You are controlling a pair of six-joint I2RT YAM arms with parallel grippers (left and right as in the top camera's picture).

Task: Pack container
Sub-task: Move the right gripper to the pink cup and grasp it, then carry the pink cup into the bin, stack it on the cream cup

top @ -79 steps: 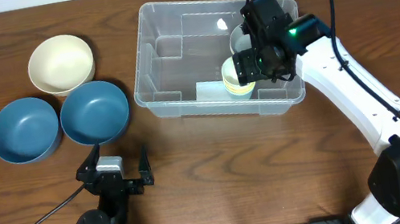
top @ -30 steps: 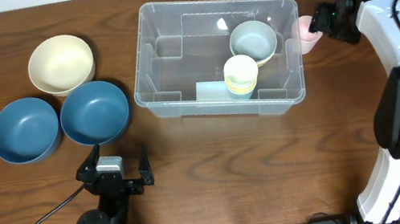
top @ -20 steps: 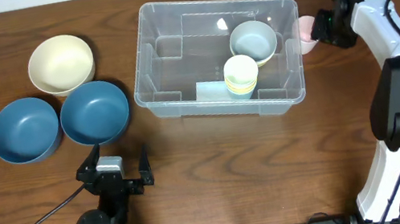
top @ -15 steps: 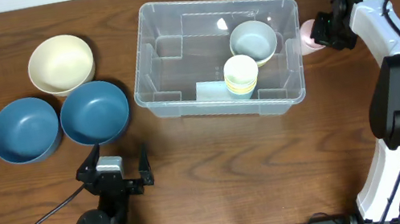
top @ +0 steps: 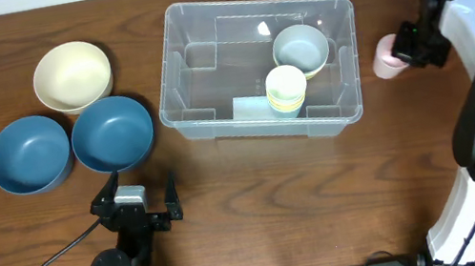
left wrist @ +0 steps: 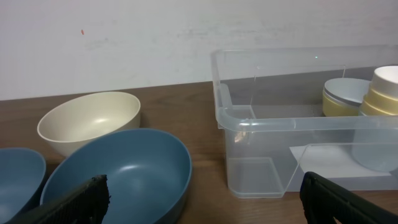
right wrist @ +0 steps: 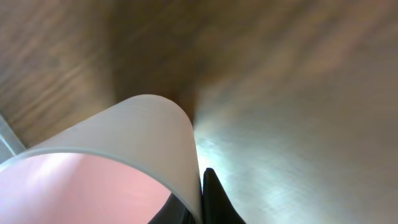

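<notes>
The clear container (top: pixel 268 129) stands at the back middle of the table, holding a grey-green bowl (top: pixel 300 47) and a stack of pale yellow cups (top: pixel 285 88). To its right, my right gripper (top: pixel 409 46) is shut on the rim of a pink cup (top: pixel 386 57), apart from the container's right wall. In the right wrist view the cup's wall (right wrist: pixel 118 162) is pinched between the black fingers (right wrist: pixel 216 200). My left gripper (top: pixel 139 207) rests open near the front, facing the container (left wrist: pixel 280 127), with nothing between its fingertips (left wrist: pixel 90 194).
A cream bowl (top: pixel 71 76) and two blue bowls (top: pixel 29 155) (top: pixel 112 133) sit left of the container. The left wrist view shows the cream bowl (left wrist: pixel 90 121) and the nearer blue bowl (left wrist: pixel 121 174) just ahead. The wall lies beyond the table's far edge.
My right gripper has shut on the pink cup's rim and carried it to the right and slightly forward, away from the container wall. The left arm has not moved.
</notes>
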